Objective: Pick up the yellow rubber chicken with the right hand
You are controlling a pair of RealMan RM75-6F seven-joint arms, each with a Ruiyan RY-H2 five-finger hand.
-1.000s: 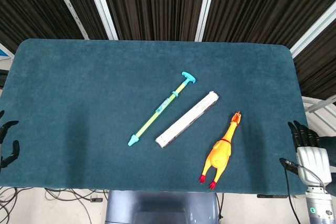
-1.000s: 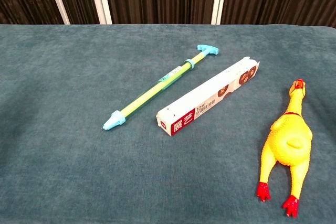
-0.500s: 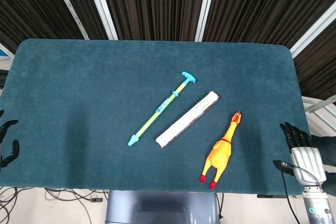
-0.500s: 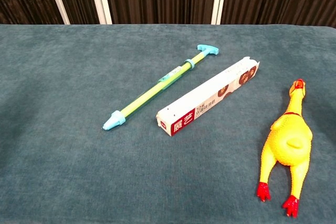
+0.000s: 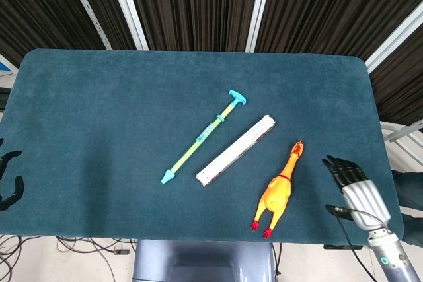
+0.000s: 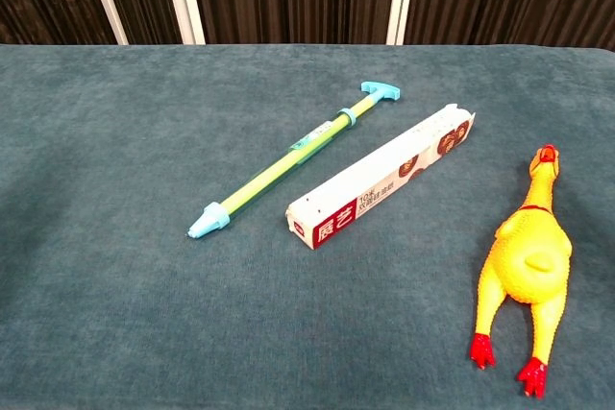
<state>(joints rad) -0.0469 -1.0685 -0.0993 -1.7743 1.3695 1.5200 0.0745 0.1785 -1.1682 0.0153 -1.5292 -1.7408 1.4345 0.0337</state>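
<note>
The yellow rubber chicken lies flat on the dark teal table, head pointing away and red feet toward the front edge. My right hand hovers over the table's front right part, a short way right of the chicken, fingers spread and holding nothing. Only the dark fingers of my left hand show at the far left edge of the head view, apart and empty. Neither hand appears in the chest view.
A long white box with red print lies diagonally just left of the chicken. Further left lies a teal and yellow-green water pump toy. The table's right edge is near my right hand.
My right hand has moved left from beyond the table's right edge to above the tabletop, closer to the chicken. The objects and the left hand have not moved.
</note>
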